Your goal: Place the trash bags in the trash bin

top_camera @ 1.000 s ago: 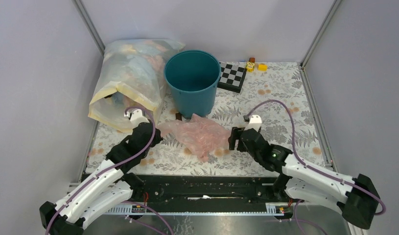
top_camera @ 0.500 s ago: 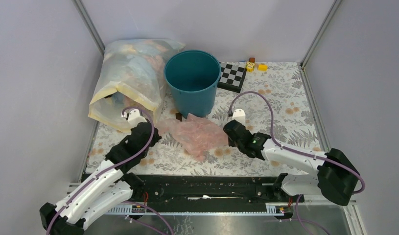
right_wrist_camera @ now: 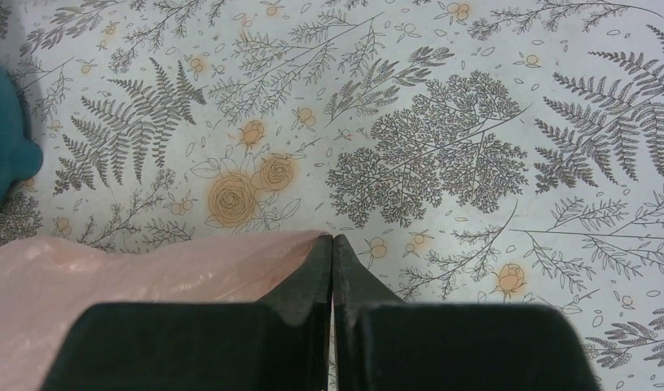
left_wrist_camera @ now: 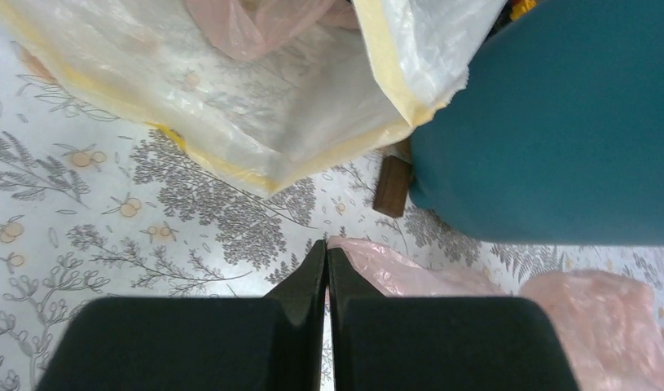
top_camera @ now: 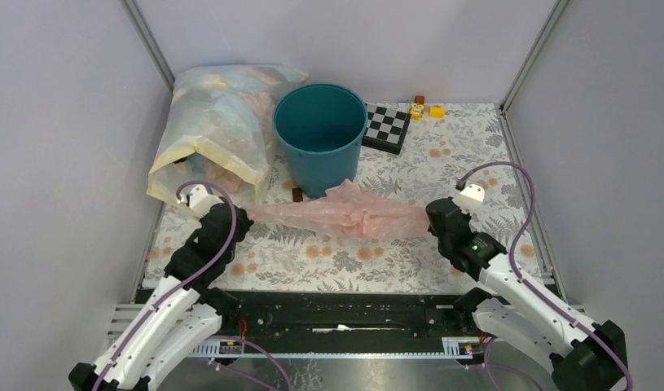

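Observation:
A pale pink trash bag (top_camera: 345, 216) stretches across the floral table in front of the teal trash bin (top_camera: 318, 134). My left gripper (top_camera: 240, 215) is shut on its left end, and my right gripper (top_camera: 431, 215) is shut on its right end. In the left wrist view the closed left gripper (left_wrist_camera: 327, 254) pinches the pink trash bag (left_wrist_camera: 410, 277) below the trash bin (left_wrist_camera: 556, 122). In the right wrist view the closed right gripper (right_wrist_camera: 332, 242) clamps the edge of the trash bag (right_wrist_camera: 141, 273), with the trash bin (right_wrist_camera: 2, 147) at the left edge.
A large clear sack with yellowish edges (top_camera: 218, 130), stuffed with bags, leans left of the bin. A small brown block (top_camera: 296, 194) lies at the bin's foot. A checkerboard (top_camera: 387, 128) and small yellow toys (top_camera: 426, 109) sit at the back right. Grey walls enclose the table.
My right gripper closed on the bag's right side and pulled right, and the left gripper pulled left, so the crumpled bag is now drawn out long between them.

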Robot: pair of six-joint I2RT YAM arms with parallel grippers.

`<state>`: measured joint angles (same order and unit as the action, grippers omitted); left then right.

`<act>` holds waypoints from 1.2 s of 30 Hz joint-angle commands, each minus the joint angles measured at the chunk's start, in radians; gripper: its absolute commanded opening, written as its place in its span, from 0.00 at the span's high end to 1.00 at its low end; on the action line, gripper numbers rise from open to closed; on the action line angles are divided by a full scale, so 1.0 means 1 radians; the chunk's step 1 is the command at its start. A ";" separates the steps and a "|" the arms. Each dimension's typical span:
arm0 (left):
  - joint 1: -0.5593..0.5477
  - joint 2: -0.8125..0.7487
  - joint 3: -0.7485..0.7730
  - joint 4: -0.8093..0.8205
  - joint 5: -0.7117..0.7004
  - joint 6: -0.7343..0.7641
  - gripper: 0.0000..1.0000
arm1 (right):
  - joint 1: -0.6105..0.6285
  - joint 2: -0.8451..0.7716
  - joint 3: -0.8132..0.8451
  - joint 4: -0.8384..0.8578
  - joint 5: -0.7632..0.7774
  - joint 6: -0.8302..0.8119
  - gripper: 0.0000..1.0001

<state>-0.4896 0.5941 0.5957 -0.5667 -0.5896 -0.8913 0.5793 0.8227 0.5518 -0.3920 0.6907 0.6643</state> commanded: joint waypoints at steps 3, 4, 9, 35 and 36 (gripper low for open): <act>0.006 0.026 -0.024 0.178 0.290 0.108 1.00 | -0.007 0.024 0.069 0.016 -0.082 -0.054 1.00; 0.006 0.042 -0.018 0.186 0.334 0.118 1.00 | -0.008 0.037 0.090 0.013 -0.098 -0.070 0.97; 0.006 0.111 0.009 0.220 0.518 0.166 1.00 | -0.006 0.136 0.250 -0.054 -0.312 -0.219 0.70; 0.006 0.190 -0.014 0.194 0.337 0.110 1.00 | 0.570 0.289 0.120 0.079 -0.450 -0.168 0.21; 0.007 0.199 -0.019 0.199 0.337 0.108 1.00 | 0.576 0.327 0.124 0.090 -0.421 -0.168 0.21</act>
<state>-0.4885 0.7704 0.5785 -0.4019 -0.2180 -0.7681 1.1271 1.0626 0.6689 -0.3923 0.1497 0.4698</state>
